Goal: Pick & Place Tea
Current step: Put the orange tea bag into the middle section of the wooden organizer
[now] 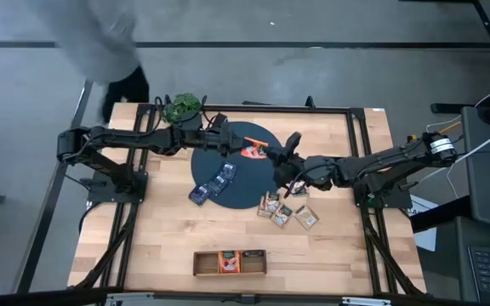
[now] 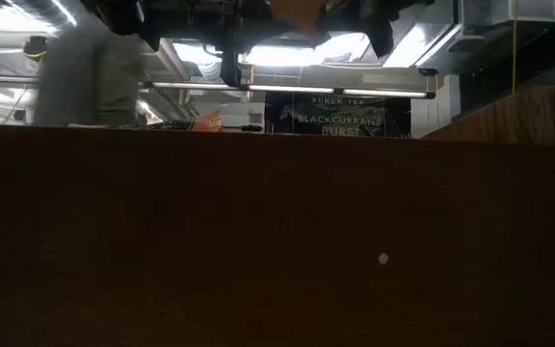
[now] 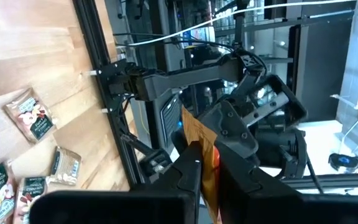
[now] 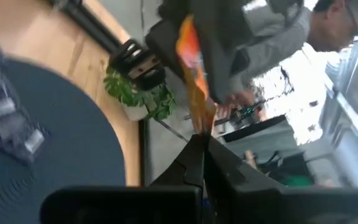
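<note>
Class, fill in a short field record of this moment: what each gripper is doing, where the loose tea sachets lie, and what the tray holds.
left gripper: shut on the orange sachet, above the dark round mat
right gripper: shut on the same sachet's other end
blue sachets: on the mat
beige sachets: on the table by the mat's edge
wooden tray: orange sachet in the middle compartment

Two dark robot arms reach over one light wooden desk (image 1: 168, 234), which carries one dark round mat (image 1: 236, 191), one leafy green potted plant (image 1: 182, 107) and one long wooden three-compartment tray (image 1: 202, 263). Blue tea sachets (image 1: 213, 184) lie in a cluster; one red-orange sachet (image 1: 253, 152) hangs between both arms.
</note>
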